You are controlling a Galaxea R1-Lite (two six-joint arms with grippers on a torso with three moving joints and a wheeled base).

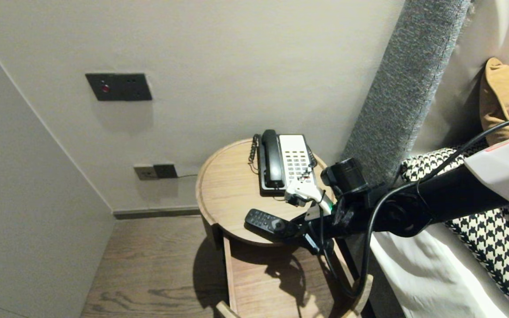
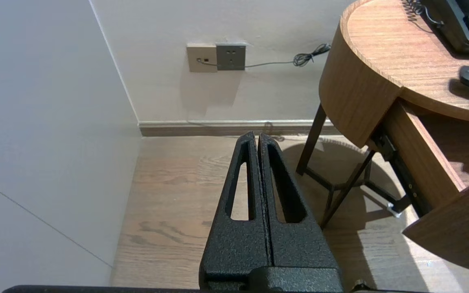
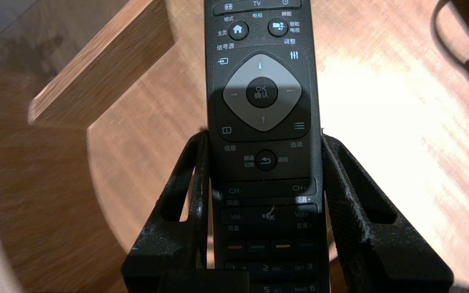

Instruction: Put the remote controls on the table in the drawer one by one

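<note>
1. The desk [image 1: 223, 185] stands against the back wall, with the bed [image 1: 413, 274] just to its right.
2. The telephone [image 1: 285, 163] sits on the desk's rear half, towards the right.
3. The remote [image 1: 265, 221] is at the desk's front edge, before the telephone, between the fingers of the right gripper [image 3: 265, 140], which reaches in from the right.
4. The drawer [image 1: 267, 278] juts out below that front edge.
5. A wall socket [image 1: 155, 171] sits low on the wall, left of the desk, with a switch panel [image 1: 119, 86] higher up.
6. The left gripper [image 2: 257, 138] hangs over the floor, left of the desk.
</note>
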